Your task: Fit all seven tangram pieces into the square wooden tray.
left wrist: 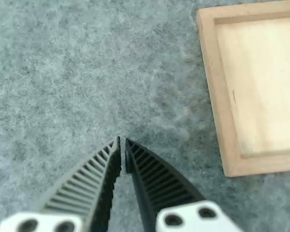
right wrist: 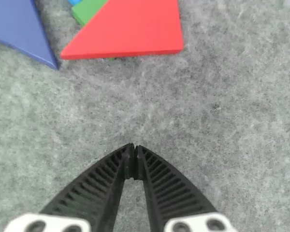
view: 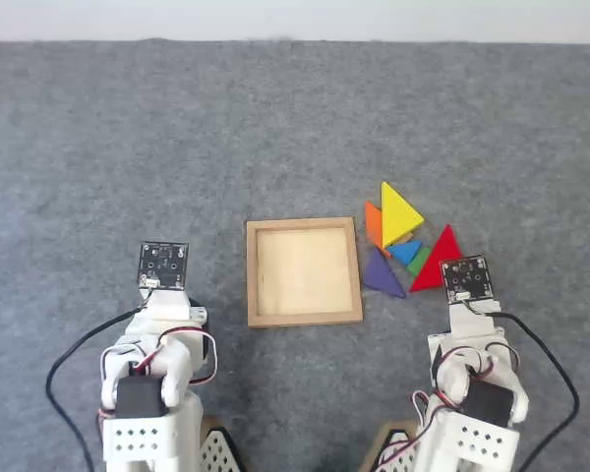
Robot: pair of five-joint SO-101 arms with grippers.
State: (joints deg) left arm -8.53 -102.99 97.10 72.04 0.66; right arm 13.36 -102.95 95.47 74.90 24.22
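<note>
Tray [view: 305,318] lies square to your arms, pieces [view: 405,251] just right of it (yellow triangle [view: 397,213]: long edge runs fore-aft). Left claw [left wrist: 122,141], right claw [right wrist: 134,146]: both pinched together.

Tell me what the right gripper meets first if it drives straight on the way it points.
Most likely the red triangle, straight ahead of the shut right gripper with only bare grey mat between them. Depth is unclear: if it points downward, it would touch the mat first.
</note>
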